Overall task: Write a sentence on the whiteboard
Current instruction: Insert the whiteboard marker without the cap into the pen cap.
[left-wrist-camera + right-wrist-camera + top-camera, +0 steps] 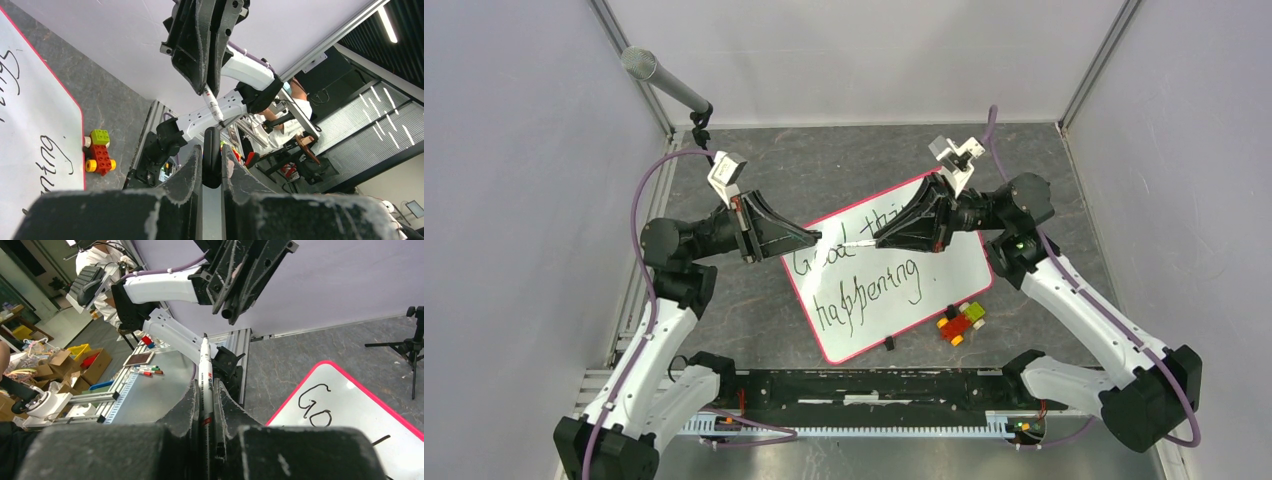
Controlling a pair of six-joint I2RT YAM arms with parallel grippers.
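The whiteboard (pixel 954 265) lies tilted on the dark table, with the sentence (pixel 864 285) "Good things happening" in black cursive on it. My right gripper (pixel 879 240) is shut on a white marker (pixel 856 244), held above the board with its tip pointing left. My left gripper (pixel 814 238) faces it, shut on the black marker cap (pixel 211 155), a short gap from the tip. The left wrist view shows the marker (pixel 212 104) pointing down at the cap. The right wrist view shows the marker (pixel 205 375) between my fingers, and the cap (pixel 227 313) in the left gripper (pixel 231 310).
A small stack of coloured toy bricks (pixel 962 322) lies by the board's right edge. A microphone (pixel 664 85) on a stand stands at the back left. A small black piece (pixel 889 343) lies at the board's near edge. Walls enclose the table.
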